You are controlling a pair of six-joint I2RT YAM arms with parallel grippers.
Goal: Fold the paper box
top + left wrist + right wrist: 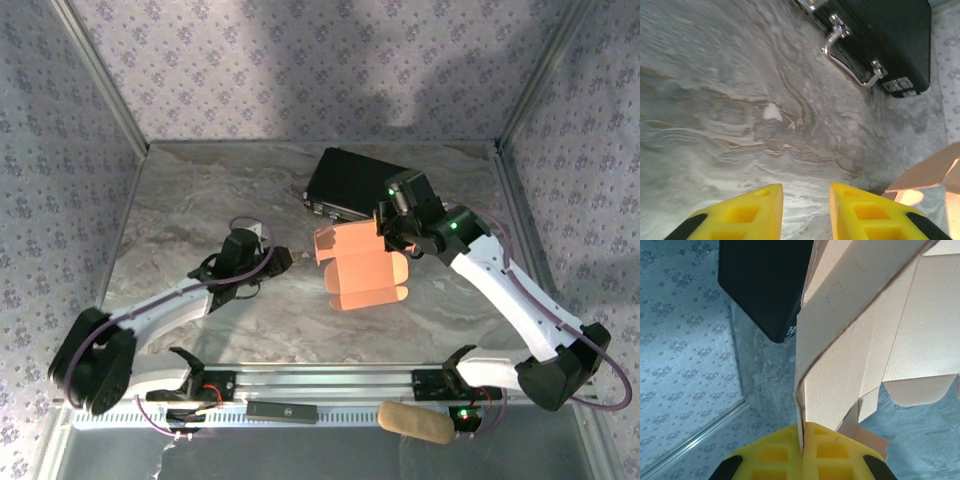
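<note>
Yellow fingers (pixel 770 455) of the right gripper (pixel 802 435) are pinched flat on a folded edge of the box (pixel 865 340), whose panels fan up and away from them. A case (pixel 765 280) lies beyond, to their left.

On the left wrist, the left gripper (pixel 806 192) stands parted with nothing between, low over the table (pixel 715 100). One box corner shows ahead and to its right, apart.

From above, the box (pixel 365 270) hangs from the right gripper (pixel 385 228), reaching nearward, with the left gripper (pixel 275 258) just beside its left edge. The left arm lies low and bent, and looks the better placed for the loose flaps.
</note>
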